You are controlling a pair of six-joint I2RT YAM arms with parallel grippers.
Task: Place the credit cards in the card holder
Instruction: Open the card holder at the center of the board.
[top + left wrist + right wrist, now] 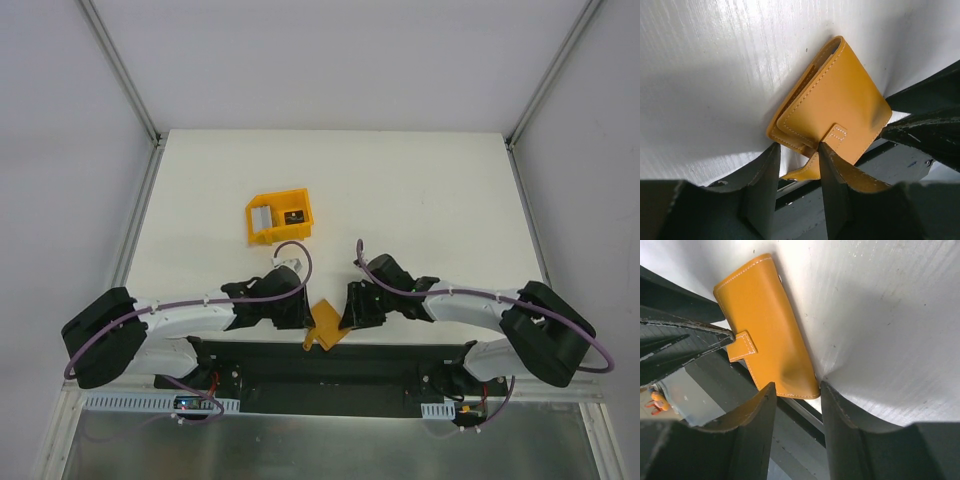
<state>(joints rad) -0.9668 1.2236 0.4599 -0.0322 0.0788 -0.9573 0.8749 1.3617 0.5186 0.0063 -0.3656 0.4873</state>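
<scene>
The card holder (327, 325) is a folded orange-tan wallet lying at the table's near edge, partly over the black base plate. My left gripper (796, 150) stands open at the wallet's (835, 95) corner. The snap tab (810, 170) hangs between its fingers, against the right one. My right gripper (797, 389) is open, with the other corner of the wallet (765, 320) between its fingertips. I cannot tell whether they press on it. A grey credit card (262, 217) and a dark one (293, 216) lie in the bin.
A yellow-orange plastic bin (280, 200) stands on the white table behind the grippers, left of centre. The black base plate (330, 362) runs under the table's near edge. Grey frame posts rise at the table's back corners.
</scene>
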